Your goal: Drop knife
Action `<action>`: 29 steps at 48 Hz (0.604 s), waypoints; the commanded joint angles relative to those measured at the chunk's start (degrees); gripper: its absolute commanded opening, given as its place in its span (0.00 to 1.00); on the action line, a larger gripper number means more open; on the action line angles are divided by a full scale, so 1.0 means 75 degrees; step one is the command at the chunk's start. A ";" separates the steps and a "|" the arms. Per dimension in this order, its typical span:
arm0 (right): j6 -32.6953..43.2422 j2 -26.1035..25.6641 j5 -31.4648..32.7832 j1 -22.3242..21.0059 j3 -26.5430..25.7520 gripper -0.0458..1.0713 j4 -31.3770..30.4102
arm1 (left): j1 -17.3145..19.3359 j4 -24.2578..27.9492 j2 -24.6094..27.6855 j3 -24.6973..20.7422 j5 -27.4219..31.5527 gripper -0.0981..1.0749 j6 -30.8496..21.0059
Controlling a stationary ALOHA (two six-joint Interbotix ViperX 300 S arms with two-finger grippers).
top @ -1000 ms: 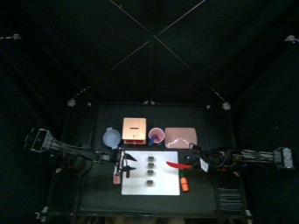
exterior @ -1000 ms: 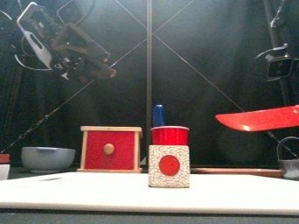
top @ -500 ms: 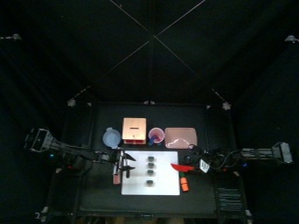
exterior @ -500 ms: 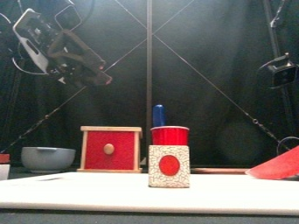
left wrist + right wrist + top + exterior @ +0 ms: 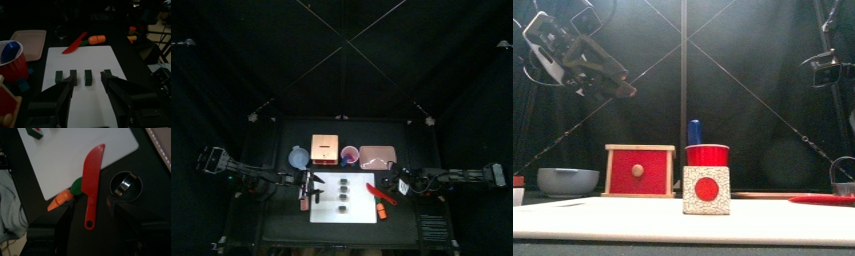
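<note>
One red knife (image 5: 91, 178) lying free on the white board (image 5: 67, 158), right end effector (image 5: 93, 230) spread above, left end effector (image 5: 85, 100) spread, no legible writing

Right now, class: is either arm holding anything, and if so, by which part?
Nothing is held. The red knife lies free below the open right gripper; the left gripper is open and empty too.

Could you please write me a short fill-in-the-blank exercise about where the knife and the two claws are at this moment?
1. The red plastic knife lies flat, partly on the ______ cutting board.
2. Its blade crosses an ______ toy carrot with a green top.
3. The right claw above the knife is ______.
4. The left claw holds ______.

Missing words: white; orange; open; nothing
</note>
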 commanded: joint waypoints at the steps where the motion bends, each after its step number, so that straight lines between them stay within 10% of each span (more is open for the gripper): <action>1: -0.0047 0.0047 -0.0504 0.0012 -0.0070 0.82 -0.0187 | 0.0152 0.0082 -0.0059 -0.0047 -0.0082 0.80 0.0000; 29: 0.0023 0.0187 -0.2496 -0.0023 0.0258 0.82 -0.1793 | 0.0855 0.0199 -0.0059 0.0094 -0.0070 0.80 -0.0012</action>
